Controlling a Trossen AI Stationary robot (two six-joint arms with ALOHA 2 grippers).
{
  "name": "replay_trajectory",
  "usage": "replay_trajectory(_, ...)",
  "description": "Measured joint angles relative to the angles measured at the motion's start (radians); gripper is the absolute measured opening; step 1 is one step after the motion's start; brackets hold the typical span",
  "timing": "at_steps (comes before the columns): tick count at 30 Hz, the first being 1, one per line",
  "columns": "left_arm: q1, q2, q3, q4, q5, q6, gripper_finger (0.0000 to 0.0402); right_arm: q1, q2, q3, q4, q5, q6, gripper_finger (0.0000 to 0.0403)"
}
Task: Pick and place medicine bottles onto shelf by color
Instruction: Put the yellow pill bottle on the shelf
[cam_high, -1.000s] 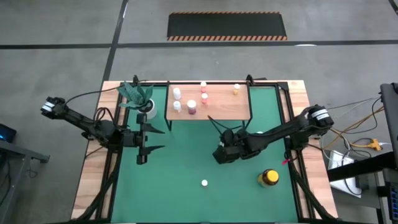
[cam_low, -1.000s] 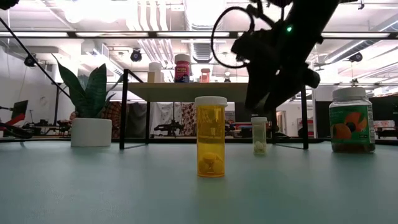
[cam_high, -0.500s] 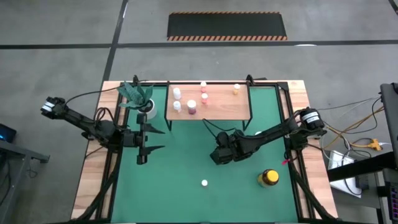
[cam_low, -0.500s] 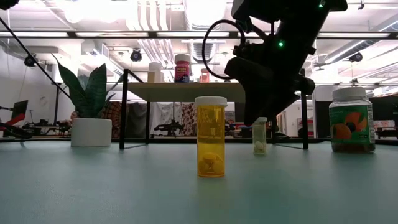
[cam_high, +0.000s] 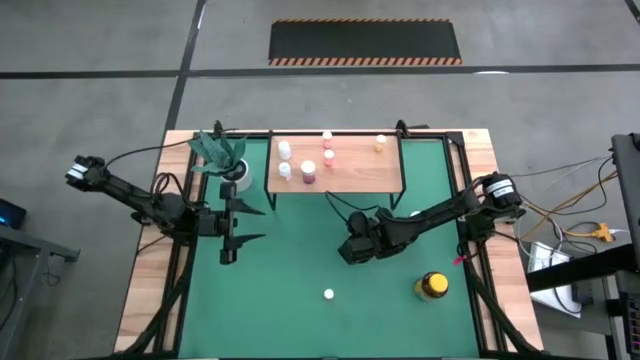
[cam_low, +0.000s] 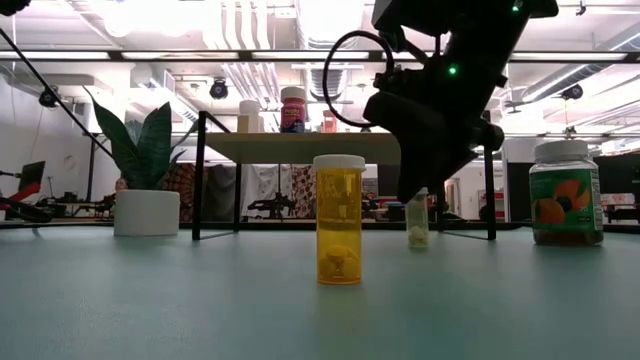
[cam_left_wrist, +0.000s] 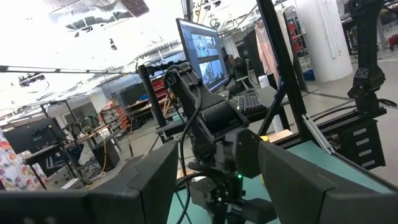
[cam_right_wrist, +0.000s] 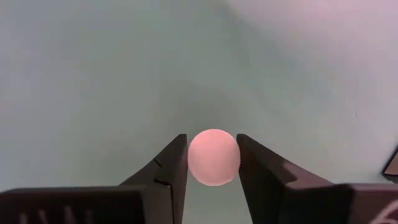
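Right gripper (cam_right_wrist: 212, 160) clamps a small white-capped bottle (cam_right_wrist: 213, 157) on the mat, next needing a straight lift toward the shelf (cam_high: 352, 175)

An orange bottle (cam_low: 339, 219) stands foremost on the mat, the right gripper (cam_low: 425, 185) behind over a small white bottle (cam_low: 417, 221).

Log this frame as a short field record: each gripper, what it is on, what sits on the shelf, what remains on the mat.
right gripper: low over the green mat, fingers either side of a small white-capped bottle, touching its cap
left gripper: open, empty, waiting by the potted plant
shelf: six small bottles on top
still on mat: orange bottle, light-lidded dark jar
bottle colour in grip: cannot tell from above
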Motion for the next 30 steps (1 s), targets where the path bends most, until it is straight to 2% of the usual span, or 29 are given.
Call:
replay_trajectory(8, 0.000, 0.000, 0.000, -0.001, 0.000, 0.000, 0.0206, 0.000, -0.050, -0.001, 0.001, -0.080, -0.088, 0.0126)
replay_trajectory(15, 0.000, 0.000, 0.000, -0.002, 0.000, 0.000, 0.0206, 0.020, -0.158, 0.001, 0.008, -0.263, -0.174, 0.0115)
replay_trajectory(22, 0.000, 0.000, 0.000, -0.003, 0.000, 0.000, 0.0206, 0.035, -0.239, 0.074, 0.006, -0.274, -0.223, 0.0116)
replay_trajectory(30, 0.000, 0.000, 0.000, -0.003, 0.000, 0.000, 0.0206, 0.013, -0.221, 0.244, -0.014, -0.254, -0.433, 0.0113)
